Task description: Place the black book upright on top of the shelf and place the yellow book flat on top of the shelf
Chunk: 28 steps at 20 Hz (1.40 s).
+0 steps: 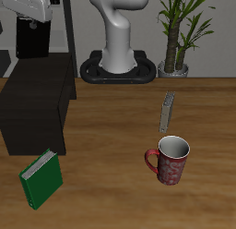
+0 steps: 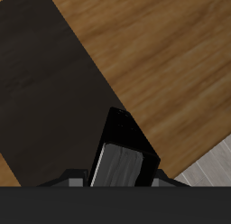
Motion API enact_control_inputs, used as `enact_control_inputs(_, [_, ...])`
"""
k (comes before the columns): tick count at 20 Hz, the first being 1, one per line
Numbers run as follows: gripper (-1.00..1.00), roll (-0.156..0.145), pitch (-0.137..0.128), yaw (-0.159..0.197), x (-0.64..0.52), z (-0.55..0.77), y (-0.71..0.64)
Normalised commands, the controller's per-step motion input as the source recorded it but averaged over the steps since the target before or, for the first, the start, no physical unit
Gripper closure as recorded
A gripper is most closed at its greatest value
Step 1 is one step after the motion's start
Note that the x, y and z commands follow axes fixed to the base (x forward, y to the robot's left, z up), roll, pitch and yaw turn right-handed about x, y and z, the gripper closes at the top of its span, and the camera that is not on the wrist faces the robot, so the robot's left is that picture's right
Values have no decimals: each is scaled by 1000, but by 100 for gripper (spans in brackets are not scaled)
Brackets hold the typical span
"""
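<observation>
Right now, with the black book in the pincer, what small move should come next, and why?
Probably lower it straight down. The pincer holds the black book upright, hanging above the shelf, and the wrist view shows the shelf's dark top under the book. The yellow book waits on the table.

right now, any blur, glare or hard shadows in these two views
Exterior view: evenly lit and sharp, only soft shadows under the mug and green book; the gripper is cropped by the frame edge, and the black book in it stands out against the light grey background. Wrist view: no glare, the black book close up and slightly soft, the shelf top a flat dark patch.
</observation>
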Motion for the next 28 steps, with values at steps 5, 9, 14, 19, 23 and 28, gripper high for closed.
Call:
enact_control_inputs(5, [100, 4, 31, -59, -120, -213, -60])
enact_control_inputs(9, [100, -11, 60, -66, 103, -286, -69])
enact_control_inputs(14, [-100, -47, 105, -21, 118, -330, -101])
enact_control_inputs(19, [-100, -7, 19, 2, 28, -10, 31])
enact_control_inputs(23, [-100, -74, -47, 82, -113, 304, 7])
enact_control_inputs(28, [-100, -42, -51, 69, -129, 390, 73])
